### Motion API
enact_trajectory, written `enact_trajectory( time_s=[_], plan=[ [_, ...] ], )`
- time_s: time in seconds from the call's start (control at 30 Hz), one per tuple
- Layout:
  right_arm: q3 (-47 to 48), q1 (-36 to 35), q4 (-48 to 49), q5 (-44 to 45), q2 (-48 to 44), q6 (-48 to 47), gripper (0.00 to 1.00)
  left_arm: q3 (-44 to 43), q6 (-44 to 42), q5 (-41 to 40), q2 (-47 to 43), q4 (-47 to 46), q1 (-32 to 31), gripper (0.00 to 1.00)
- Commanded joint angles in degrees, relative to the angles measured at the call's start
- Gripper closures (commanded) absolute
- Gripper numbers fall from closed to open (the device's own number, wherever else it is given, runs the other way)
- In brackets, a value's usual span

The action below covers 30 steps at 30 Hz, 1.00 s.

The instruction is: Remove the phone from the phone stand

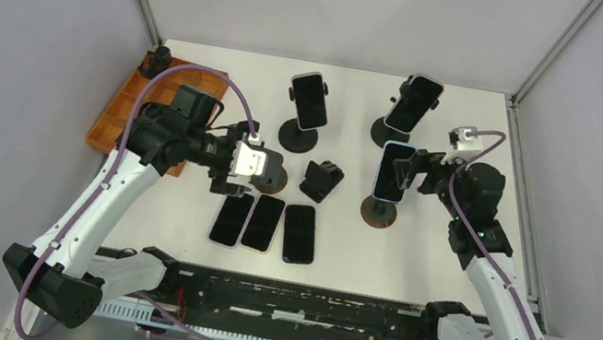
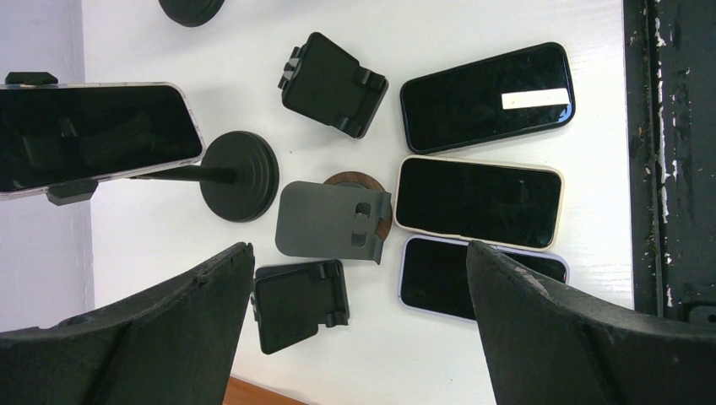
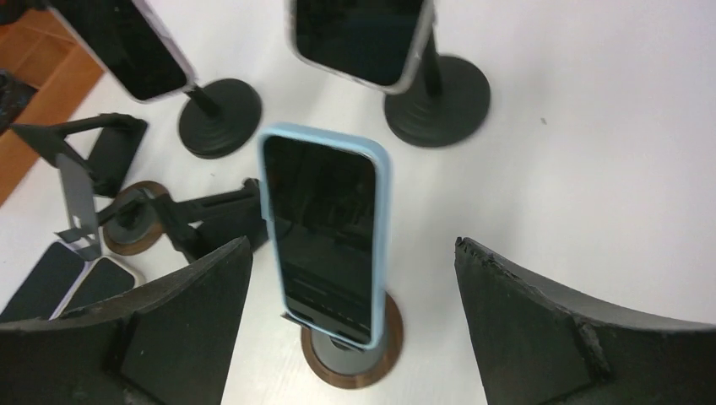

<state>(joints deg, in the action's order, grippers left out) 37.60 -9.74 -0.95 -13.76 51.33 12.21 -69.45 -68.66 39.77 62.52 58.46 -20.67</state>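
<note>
A phone in a light-blue case leans upright in a phone stand with a wood-ringed round base, right of the table's middle. My right gripper is open short of it, with the phone still beyond the fingertips. In the top view the right gripper sits just right of that phone. My left gripper is open and holds nothing. It hovers over an empty grey stand and a small black stand.
Two more phones stand on black round-based stands at the back. Three phones lie flat near the front. An empty black stand sits mid-table. An orange tray lies at the left.
</note>
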Motion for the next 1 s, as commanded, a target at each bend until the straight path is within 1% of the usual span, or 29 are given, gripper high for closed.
enact_trajectory(
  time_s=[0.0,0.17,0.27,0.4,0.53,0.63,0.7,0.77,0.9,0.97],
  plan=[
    [-3.23,6.24,3.65,-9.41,1.11,3.4,0.05,-2.09,2.27,2.12,0.19,0.51,-0.12,0.0],
    [-3.56,6.57,9.62,-14.36,8.2,5.19,0.05,-2.52,2.52,2.15,0.48,0.54,-0.16,0.0],
    [-3.97,6.62,14.43,-16.66,12.52,6.91,0.07,-2.71,2.49,2.0,0.63,0.68,-0.15,0.0],
    [-4.93,6.55,19.94,-19.84,17.03,8.82,0.13,-2.62,2.41,1.78,0.78,0.81,-0.16,0.0],
    [-6.47,6.61,25.1,-22.3,19.91,11.11,0.21,-2.37,2.14,1.71,0.99,0.94,-0.16,0.0],
    [-8.16,6.56,29.86,-24.29,21.32,13.78,0.29,-2.48,2.1,1.8,1.39,0.92,-0.11,0.0],
    [-8.88,6.57,30.89,-24.74,21.68,14.42,0.37,-2.69,2.12,2.02,1.7,1.12,-0.14,0.0],
    [-9.59,6.5,32.29,-25.13,21.77,15.13,0.46,-2.88,2.01,2.11,1.96,1.19,-0.12,0.0],
    [-10.09,6.55,33.44,-25.77,21.57,15.99,0.71,-3.12,1.92,2.45,2.34,1.36,-0.16,0.0],
    [-10.18,6.44,34.22,-26.2,21.25,16.73,0.79,-3.21,1.86,2.54,2.34,1.43,-0.16,0.0]
  ],
)
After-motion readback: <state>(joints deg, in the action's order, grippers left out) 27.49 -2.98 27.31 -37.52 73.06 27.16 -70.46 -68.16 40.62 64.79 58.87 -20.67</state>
